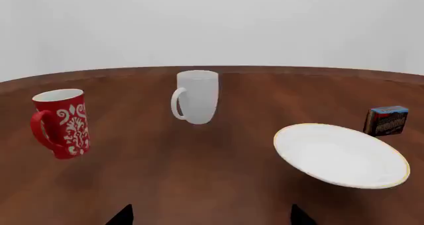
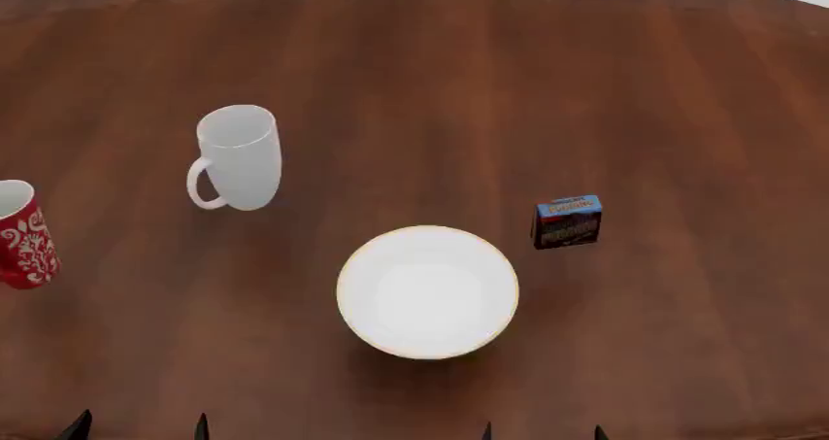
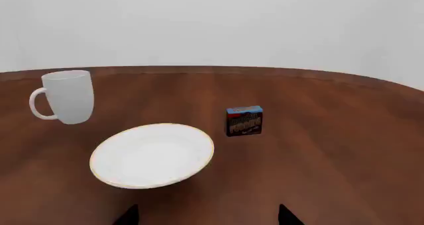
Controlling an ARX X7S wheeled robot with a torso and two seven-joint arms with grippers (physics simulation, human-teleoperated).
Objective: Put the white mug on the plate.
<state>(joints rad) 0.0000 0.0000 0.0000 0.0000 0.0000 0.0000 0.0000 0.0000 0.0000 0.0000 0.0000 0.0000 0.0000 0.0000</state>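
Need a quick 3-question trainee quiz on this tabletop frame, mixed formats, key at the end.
1. True or false: the white mug already stands on the plate.
2. Multiple choice: in the head view, what lies to the right of the plate? A) the red mug B) the small box C) a spoon
3. Fill in: the white mug's handle points toward the ____ mug.

Key:
1. False; it stands on the table, apart from the plate.
2. B
3. red
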